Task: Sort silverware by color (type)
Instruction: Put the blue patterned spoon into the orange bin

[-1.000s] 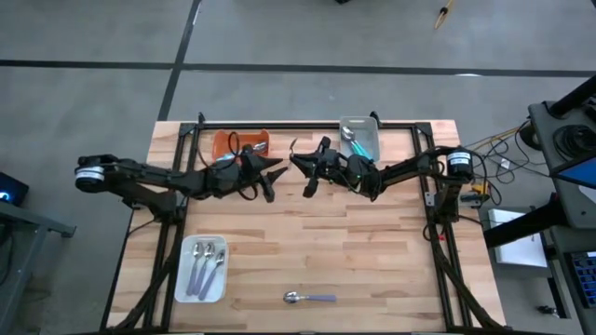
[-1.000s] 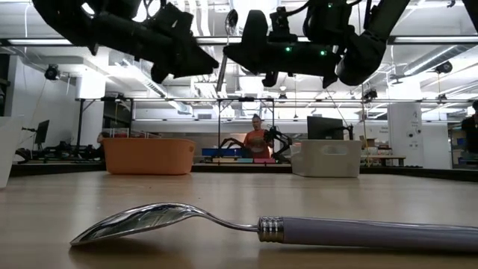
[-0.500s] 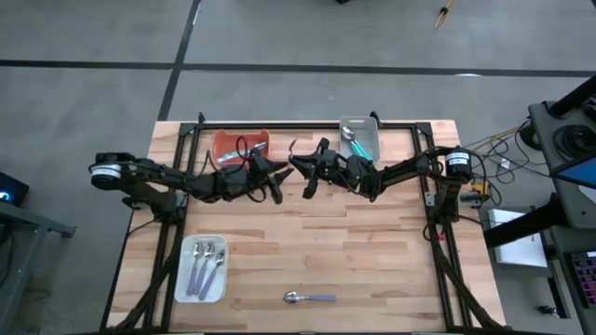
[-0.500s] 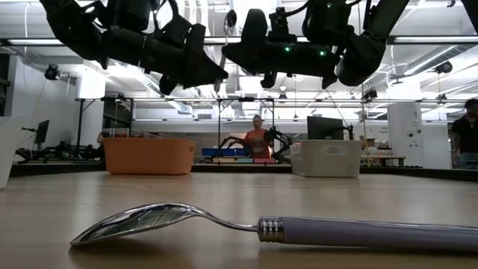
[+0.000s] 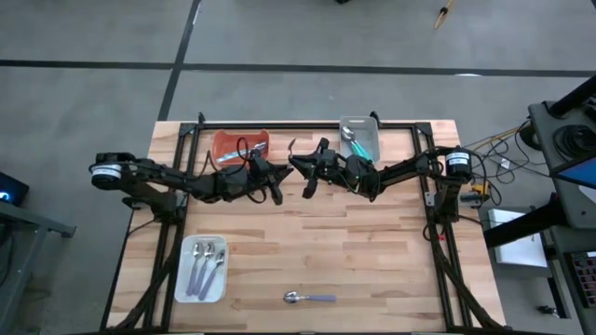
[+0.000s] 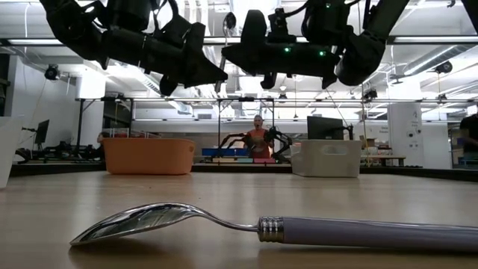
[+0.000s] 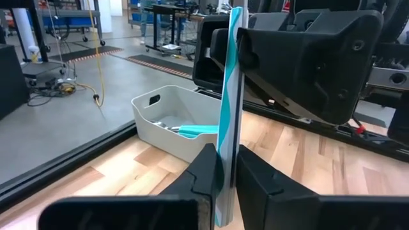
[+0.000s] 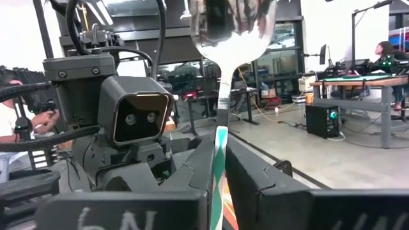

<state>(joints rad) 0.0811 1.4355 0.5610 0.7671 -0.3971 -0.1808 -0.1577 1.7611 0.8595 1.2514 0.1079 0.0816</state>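
Observation:
A teal-handled spoon (image 7: 229, 96) stands roughly upright in the air over the table's far middle, its shiny bowl (image 8: 230, 25) on top. My left gripper (image 7: 227, 176) and my right gripper (image 8: 220, 172) are both shut on its handle, tip to tip, seen from above as left gripper (image 5: 277, 177) and right gripper (image 5: 296, 166). A lavender-handled spoon (image 5: 309, 298) lies flat on the wood near the front edge, close in the low view as the same lavender spoon (image 6: 284, 228). My left gripper pinches the teal handle's lower part (image 7: 225, 150) between its two fingers (image 7: 208, 172). They come nearly level from the table's left side and lie across the handle. The spoon is clear of the table. My right gripper pinches the teal handle (image 8: 219, 150) just below the metal neck (image 8: 223, 89), between its two fingers (image 8: 246, 172). They come from the table's right side, slanting a little upward, across the handle. The bowl stands above the fingers.
An orange tray (image 5: 226, 141) sits at the far left. A grey tray (image 5: 372, 126) holding teal spoons sits at the far right, and a white tray (image 5: 186, 279) with lavender spoons at the near left. Bare wood lies between them.
My left gripper has moved toward the table's right, up to my right gripper, and sunk a little. Its open fingers have shut on the teal spoon's handle. My right gripper and the spoon have kept still.

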